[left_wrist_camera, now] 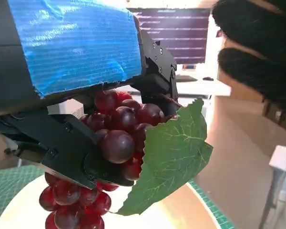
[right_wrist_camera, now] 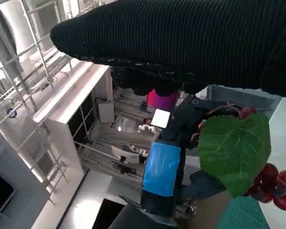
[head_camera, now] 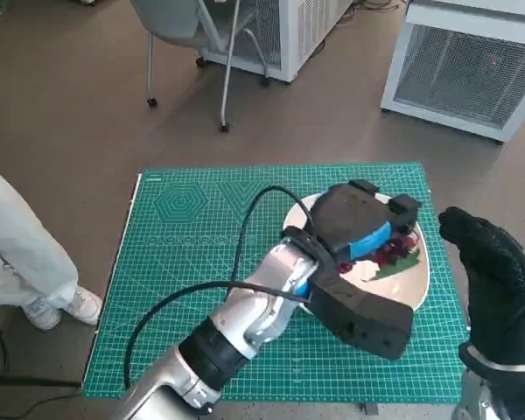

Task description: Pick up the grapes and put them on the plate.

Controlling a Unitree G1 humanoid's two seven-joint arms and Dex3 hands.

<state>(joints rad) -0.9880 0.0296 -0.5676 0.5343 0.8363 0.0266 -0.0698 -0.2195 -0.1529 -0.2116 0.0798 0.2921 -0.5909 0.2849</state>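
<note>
Black fingers (left_wrist_camera: 66, 143) of the left hand (head_camera: 354, 229) are closed around a bunch of dark red grapes (left_wrist_camera: 117, 138), gripping it near its top so that the lower berries hang free below the hand. One green leaf (left_wrist_camera: 169, 157) sticks out from the bunch beside the fingers. In the left wrist view the hanging berries are right over the white plate (left_wrist_camera: 19, 214), but I cannot tell whether they touch it. From the head view, the hand with its blue tape sits over the plate (head_camera: 420, 276), and a patch of red berries and green leaf shows at the hand's edge, on the side toward the right hand.

Beyond the bunch, the right hand (head_camera: 490, 254) in its knitted glove is raised just beside the plate's far edge, apart from the grapes. It holds nothing that I can see; whether its fingers are spread or curled is not clear from any view.

Under the plate lies a green cutting mat (head_camera: 192, 262) that covers the small table. On the floor past the table stand a grey chair (head_camera: 188, 35) and a white cabinet with a grille (head_camera: 464, 70). A person's pale trouser leg and shoe (head_camera: 26, 262) show at the mat's side.
</note>
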